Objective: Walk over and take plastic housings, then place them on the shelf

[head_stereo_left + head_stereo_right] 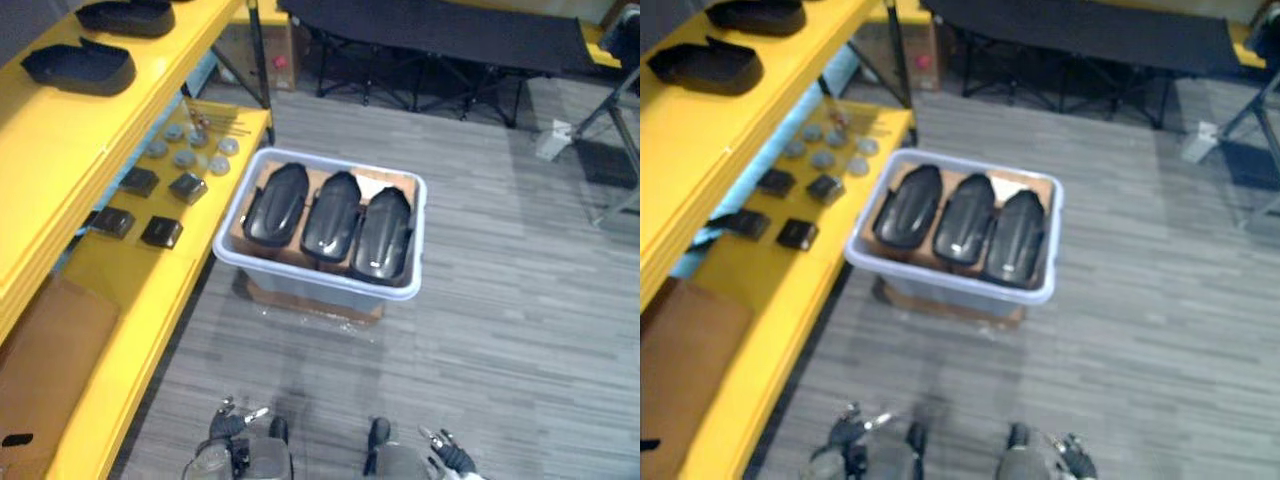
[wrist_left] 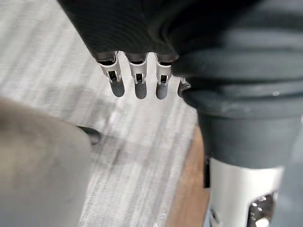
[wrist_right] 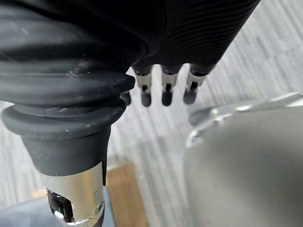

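Three black plastic housings point(image 1: 330, 222) lie side by side in a pale grey bin point(image 1: 318, 275) on a brown cardboard box straight ahead. Two more black housings point(image 1: 80, 68) rest on the top level of the yellow shelf point(image 1: 120, 130) at the left. My left hand point(image 1: 232, 425) and right hand point(image 1: 445, 450) hang low at the near edge of the eye views, well short of the bin. In the wrist views the left hand's fingers point(image 2: 137, 82) and the right hand's fingers point(image 3: 163, 90) point straight down over the floor, holding nothing.
The shelf's lower level point(image 1: 160, 270) carries small dark square parts point(image 1: 160, 232), round grey discs point(image 1: 185, 155) and a brown cardboard sheet point(image 1: 45, 360). A black folding cot point(image 1: 440, 40) stands at the back. Grey plank floor point(image 1: 520, 300) lies open to the right of the bin.
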Controlling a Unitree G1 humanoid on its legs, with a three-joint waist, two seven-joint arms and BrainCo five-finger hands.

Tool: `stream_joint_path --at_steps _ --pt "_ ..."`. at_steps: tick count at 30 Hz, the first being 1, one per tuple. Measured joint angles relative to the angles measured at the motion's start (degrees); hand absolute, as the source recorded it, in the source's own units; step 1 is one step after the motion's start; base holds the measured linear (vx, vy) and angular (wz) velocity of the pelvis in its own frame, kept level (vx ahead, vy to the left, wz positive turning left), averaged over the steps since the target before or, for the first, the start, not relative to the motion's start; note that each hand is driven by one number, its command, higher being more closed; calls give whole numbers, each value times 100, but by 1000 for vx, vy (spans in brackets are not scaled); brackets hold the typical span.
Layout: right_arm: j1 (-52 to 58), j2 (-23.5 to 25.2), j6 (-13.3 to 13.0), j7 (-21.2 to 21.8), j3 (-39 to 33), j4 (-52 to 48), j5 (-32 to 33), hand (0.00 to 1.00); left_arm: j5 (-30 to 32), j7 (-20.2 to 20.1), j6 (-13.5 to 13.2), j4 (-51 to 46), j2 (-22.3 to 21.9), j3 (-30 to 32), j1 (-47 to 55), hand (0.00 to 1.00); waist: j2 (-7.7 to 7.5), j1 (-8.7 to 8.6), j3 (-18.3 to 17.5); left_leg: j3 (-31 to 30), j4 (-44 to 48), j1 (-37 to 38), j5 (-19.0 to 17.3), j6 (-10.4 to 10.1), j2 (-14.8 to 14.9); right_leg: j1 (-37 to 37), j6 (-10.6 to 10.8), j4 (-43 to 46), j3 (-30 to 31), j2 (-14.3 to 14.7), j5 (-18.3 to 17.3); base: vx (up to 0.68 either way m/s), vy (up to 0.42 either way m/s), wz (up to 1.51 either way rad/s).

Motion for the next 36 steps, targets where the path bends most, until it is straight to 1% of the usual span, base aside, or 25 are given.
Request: stream_joint_path --at_steps 1,2,5,8,9,12,14,15,17,19,20,22,23,24,26,27,28,29,30,31,32,33,34,35,36 --pt "-4 3 12 0 16 -7 25 0 -69 -3 7 9 -3 20 1 0 -13 9 1 -26 -37 5 25 9 -13 8 1 -18 -20 -8 1 28 14 27" --pt "-9 5 115 7 42 -59 24 0 -105 -17 -2 74 -11 134 0 0 -26 3 -5 -118 -123 2 85 16 -38 34 5 -58 -103 -22 3 22 1 25" --pt "-92 19 166 31 42 -56 20 0 -103 -96 -45 109 -19 219 13 0 -44 20 -3 -135 -287 53 171 3 -38 65 -1 -103 -137 -5 4 10 -6 11" --pt "-107 94 180 14 44 -60 421 0 -14 -174 -139 193 -18 275 18 0 -47 12 -3 -101 -437 319 185 -10 -7 249 -54 -135 -112 36 -29 7 -11 -4" --pt "-100 116 206 11 41 -66 428 0 55 -192 -152 210 -16 325 19 0 -60 -7 -11 -93 -562 375 236 -6 4 276 -106 -152 -110 48 -78 7 -22 -5" --pt "-35 154 212 18 -34 -67 429 0 215 -193 -179 204 -5 327 9 0 -94 -50 -38 -95 -856 540 364 -23 26 282 -94 -154 -109 77 -142 11 -8 1" --pt "44 160 210 26 -99 -65 488 0 249 -188 -186 216 -4 327 12 0 -96 -78 -44 -94 -904 628 362 -23 30 344 -69 -127 -92 83 -220 50 -15 4" --pt "101 171 211 29 -125 -48 550 0 224 -175 -174 218 -5 327 29 0 -90 -134 -44 -101 -813 627 268 -18 31 388 -86 -54 -61 85 -321 68 0 6" --pt "183 197 210 29 -194 20 674 0 173 -139 -121 201 -9 384 49 0 -69 -164 -35 -77 -97 526 -187 -30 43 398 -142 292 210 104 -607 98 8 -5" --pt "201 189 211 17 -232 66 783 0 178 -135 -114 193 -10 445 102 0 -29 -163 -35 76 559 404 -507 -43 100 400 -154 617 316 101 -806 66 2 -22" --pt "213 196 211 19 -237 72 904 0 175 -140 -95 180 -16 555 116 0 1 -159 -22 214 1115 278 -638 -80 171 404 -162 820 408 93 -948 66 -32 -32" --pt "223 212 217 18 -245 53 1009 0 96 -148 -37 124 -99 818 157 0 4 -158 -19 336 2206 -89 -673 -64 294 401 -166 1082 525 96 -1120 67 -73 -34" --pt "311 171 216 9 -307 -91 1042 0 -68 -165 18 42 -199 1071 334 0 168 -155 -15 424 3229 -426 -666 -54 563 424 -178 1301 591 242 -1302 74 -91 -44" --pt "364 144 216 -2 -371 -154 1041 0 -102 -175 33 34 -258 1115 481 0 281 -155 -4 413 3670 -524 -630 0 692 425 -208 1474 663 324 -1453 75 -87 -47" --pt "508 119 227 -34 -498 -157 1024 0 -99 -239 77 126 -333 1112 757 0 390 -176 -6 389 4191 -621 -399 146 832 514 -289 1737 736 371 -1714 108 -55 -23" --pt "598 174 226 -89 -595 -159 1011 0 -97 -268 64 130 -353 1145 891 0 363 -173 -21 417 4325 -699 -380 90 848 593 -323 1748 764 350 -1759 142 -69 -7" --pt "621 168 227 -126 -628 -158 996 0 -94 -286 53 119 -396 1176 941 0 391 -150 -32 446 4185 -691 -542 50 838 612 -341 1742 775 335 -1770 133 -62 -6" --pt "610 123 226 -131 -733 -158 966 0 -98 -299 29 103 -463 1253 1013 0 416 -180 -26 557 3711 -703 -755 -48 789 588 -346 1740 783 274 -1773 119 -27 -9" --pt "541 114 218 -130 -870 -164 896 0 -100 -310 30 101 -465 1249 1049 0 416 -190 -27 557 3063 -679 -781 -115 682 586 -346 1720 797 218 -1772 118 11 -10" --pt "499 106 202 -122 -951 -199 790 0 -100 -323 31 97 -469 1245 1056 0 420 -187 -29 547 2436 -601 -682 -219 642 587 -343 1722 798 176 -1772 96 47 -9" --pt "486 108 200 -121 -974 -227 740 0 -98 -336 31 97 -471 1245 1059 0 429 -184 -35 554 2178 -564 -552 -229 646 573 -328 1719 798 174 -1780 80 106 -14" --pt "488 104 188 -115 -972 -349 658 0 -78 -385 32 95 -480 1246 1063 0 462 -179 -56 572 1784 -521 -174 -196 662 567 -243 1726 800 188 -1821 65 123 -14" --pt "479 110 171 -118 -971 -385 628 0 -59 -417 33 97 -464 1253 1059 0 445 -175 -69 588 1667 -484 -238 -255 632 557 -186 1740 811 161 -1840 87 178 7" --pt "477 136 152 -119 -966 -435 618 0 -20 -474 25 75 -421 1241 1036 0 334 -206 -211 557 1340 -481 -187 -233 453 458 -77 1716 774 9 -1781 120 191 23" --pt "481 177 150 -124 -964 -469 615 0 -16 -479 6 47 -382 1232 1004 0 281 -237 -270 565 1197 -493 -120 -198 361 413 -12 1684 725 -80 -1741 123 216 38"
